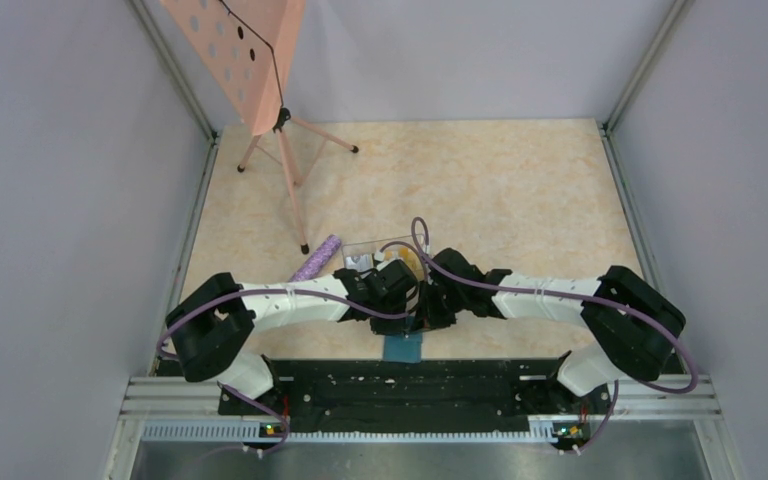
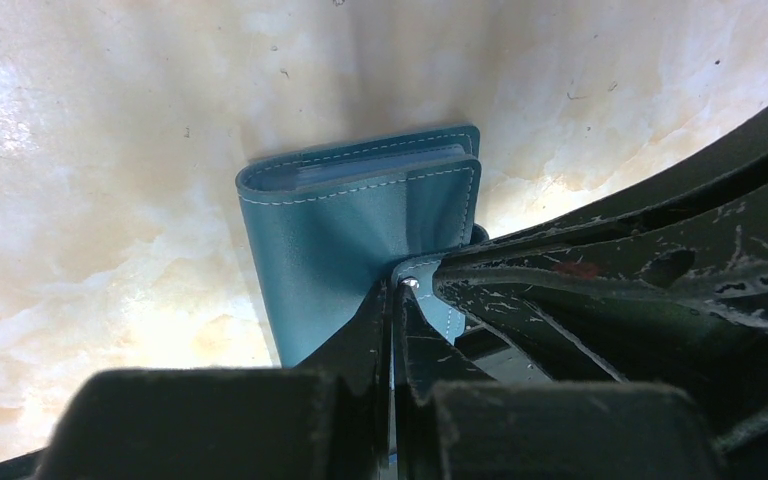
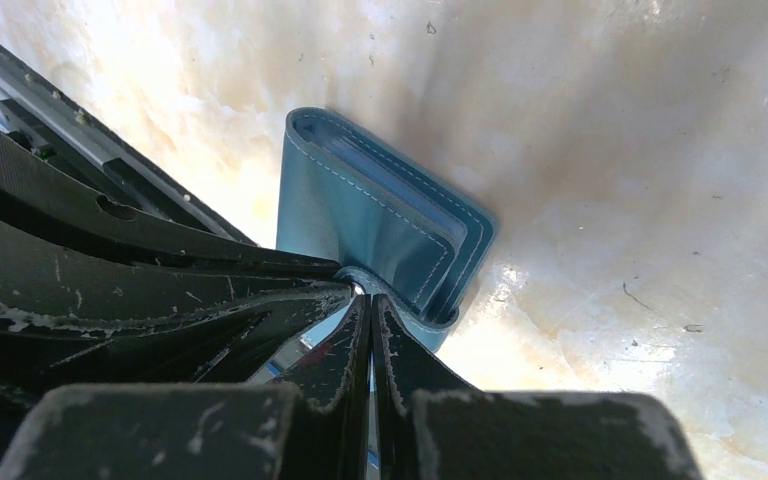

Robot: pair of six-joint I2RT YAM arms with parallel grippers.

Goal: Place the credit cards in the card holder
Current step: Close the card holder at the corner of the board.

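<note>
one teal card holder [image 2: 350, 250], stitched, leather-like and folded shut, lies near the front edge of the marbled beige table [image 1: 520, 190], with lighter blue layers showing between its covers; two arms crowd over it, left fingers [image 2: 365, 330] and right fingers [image 3: 400, 350] each pressed together, tips meeting at its snap tab, though whether they pinch it i cannot tell; behind them sit one clear box [image 1: 360, 250] with something yellow inside, one glittery purple roll [image 1: 317, 258] and one pink perforated stand [image 1: 245, 50] on a tripod

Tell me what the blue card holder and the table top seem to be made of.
The card holder looks like smooth leather or imitation leather, with a soft sheen: pale stitching runs along its edges. The table top looks like glossy marbled laminate or stone: beige veins, bright reflections.
</note>
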